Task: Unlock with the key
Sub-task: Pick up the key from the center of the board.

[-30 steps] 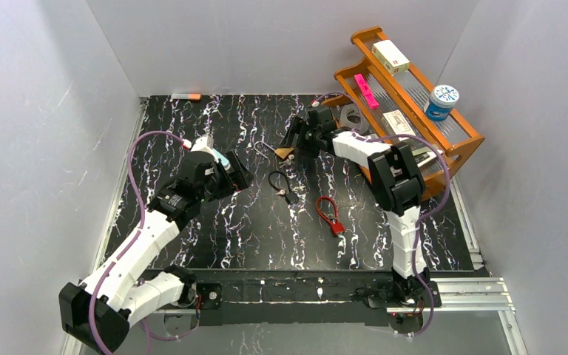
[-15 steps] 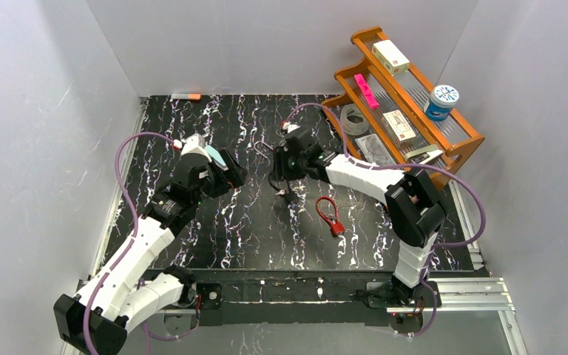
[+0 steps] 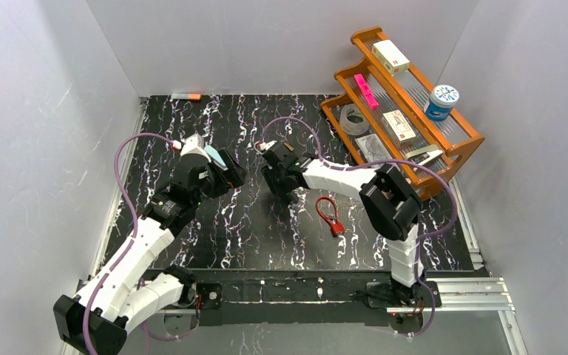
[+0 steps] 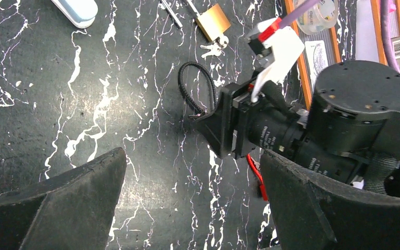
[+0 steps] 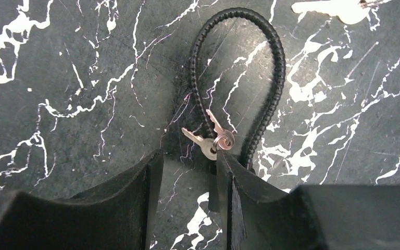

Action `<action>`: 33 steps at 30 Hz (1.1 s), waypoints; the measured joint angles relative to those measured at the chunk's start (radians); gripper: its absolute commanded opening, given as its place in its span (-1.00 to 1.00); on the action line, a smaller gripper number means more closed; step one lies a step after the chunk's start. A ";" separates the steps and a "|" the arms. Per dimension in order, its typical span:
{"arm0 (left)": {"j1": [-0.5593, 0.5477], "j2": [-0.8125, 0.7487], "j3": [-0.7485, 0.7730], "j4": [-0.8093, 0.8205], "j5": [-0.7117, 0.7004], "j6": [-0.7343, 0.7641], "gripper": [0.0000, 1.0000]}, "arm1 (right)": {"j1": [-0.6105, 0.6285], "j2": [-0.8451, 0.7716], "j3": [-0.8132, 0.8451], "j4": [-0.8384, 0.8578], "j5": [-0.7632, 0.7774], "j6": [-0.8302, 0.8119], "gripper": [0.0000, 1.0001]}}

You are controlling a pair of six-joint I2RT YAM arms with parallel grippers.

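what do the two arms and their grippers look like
The left arm and right arm have white shells, black joints and a looping purple cable. The left gripper and right gripper are black with broad wedge-shaped fingers.

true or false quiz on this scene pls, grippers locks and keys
1. The right gripper hangs over the black cable lock. True.
2. The left gripper grips keys. False: it is open and empty.
3. A brass padlock lies on the table. True.
4. The red lock sits on the shelf. False: it lies on the table.
5. The right gripper has the keys clamped. False: they lie free just ahead of its open fingertips.
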 measured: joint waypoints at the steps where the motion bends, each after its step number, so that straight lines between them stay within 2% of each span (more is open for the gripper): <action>1: 0.000 0.000 0.000 0.000 0.000 0.000 0.96 | 0.004 0.014 0.016 -0.013 0.010 -0.013 0.01; 18: 0.000 0.003 -0.005 0.000 0.002 0.001 0.96 | 0.057 0.137 0.148 -0.109 0.161 -0.164 -0.15; 21: 0.000 0.003 -0.012 0.000 0.003 0.001 0.96 | 0.071 0.140 0.153 -0.120 0.184 -0.179 -0.07; 25: 0.000 0.006 -0.014 0.000 0.006 0.001 0.96 | 0.079 0.140 0.163 -0.148 0.178 -0.180 0.17; 27: 0.000 0.008 -0.014 0.000 0.008 0.001 0.96 | 0.079 0.140 0.172 -0.167 0.170 -0.176 0.20; 30: 0.000 0.010 -0.014 0.000 0.009 0.001 0.96 | 0.078 0.140 0.182 -0.185 0.169 -0.170 0.07; 33: 0.000 0.011 -0.014 0.000 0.009 0.001 0.96 | 0.078 0.140 0.182 -0.192 0.166 -0.153 -0.16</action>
